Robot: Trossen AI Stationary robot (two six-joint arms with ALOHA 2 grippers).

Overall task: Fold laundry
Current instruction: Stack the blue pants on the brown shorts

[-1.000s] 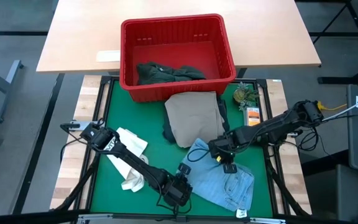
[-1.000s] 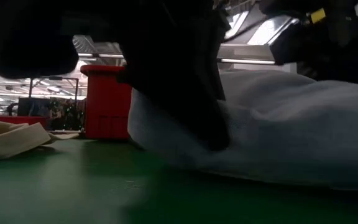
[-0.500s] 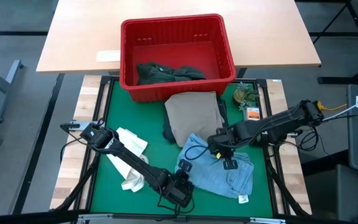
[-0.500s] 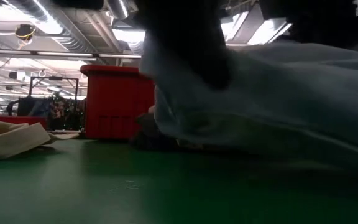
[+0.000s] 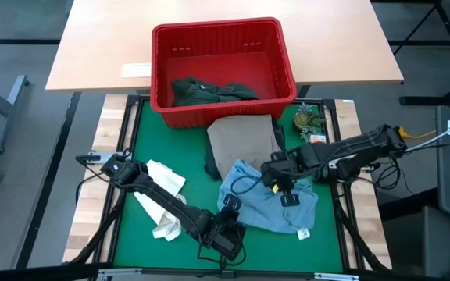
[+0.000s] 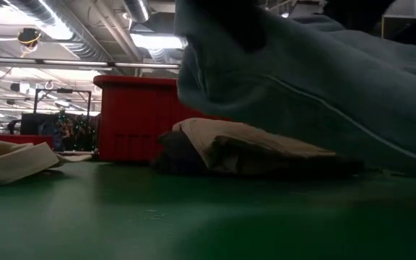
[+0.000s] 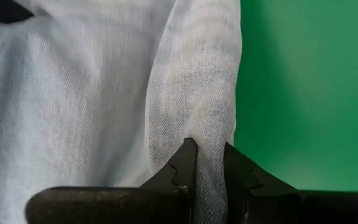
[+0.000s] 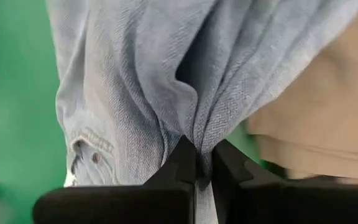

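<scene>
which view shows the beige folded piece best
The high view: the beige folded cloth garment lies partly covered below the red plastic basket. The low view shows it edge-on, the right wrist view only a corner, the left wrist view nothing.

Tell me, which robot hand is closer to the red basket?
The right gripper. It pinches the light blue piece past the beige piece from the red basket. The left gripper holds the same cloth farther away.

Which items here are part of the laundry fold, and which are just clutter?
Job:
light blue garment, pinched by left gripper and right gripper
beige garment
dark green-grey garment in red basket

Lying about:
white tote bag
small green item
orange packet
</scene>
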